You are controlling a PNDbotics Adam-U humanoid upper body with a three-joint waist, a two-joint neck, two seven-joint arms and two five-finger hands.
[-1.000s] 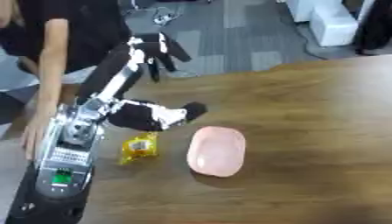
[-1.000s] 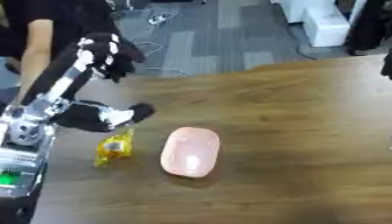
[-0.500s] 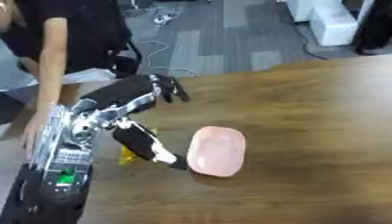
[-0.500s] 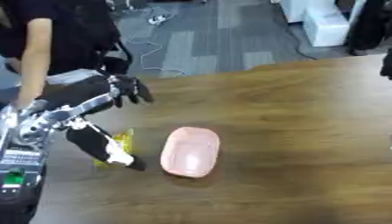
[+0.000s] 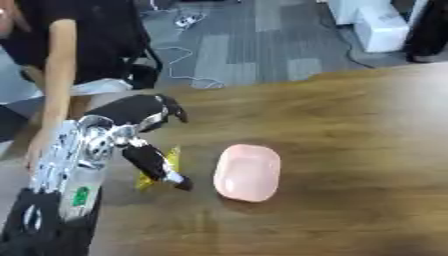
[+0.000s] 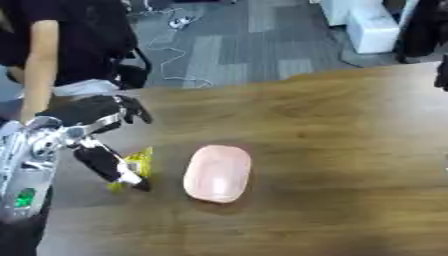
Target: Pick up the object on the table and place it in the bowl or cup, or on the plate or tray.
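A small yellow packet [image 5: 168, 161] lies on the brown wooden table [image 5: 350, 150], left of centre. Just right of it sits a pink oval plate [image 5: 248, 172], with nothing on it. My left hand [image 5: 136, 112] reaches in from the lower left and hovers over the packet. Its dark fingers [image 5: 168, 106] spread above the packet, and the thumb [image 5: 157, 167] stretches down across the packet's front, tip still well above the table. The hand is open and the packet stays flat on the table. My right hand just shows at the right edge of my right eye's view.
The table's far edge [image 5: 306, 77] runs askew across the upper part of the view. Beyond it lie grey floor, loose cables [image 5: 188, 20] and white boxes [image 5: 376, 25]. Bare wood stretches to the right of the plate.
My left hand has come down from higher up and now sits over the yellow packet, thumb reaching past it. Packet and plate have not moved.
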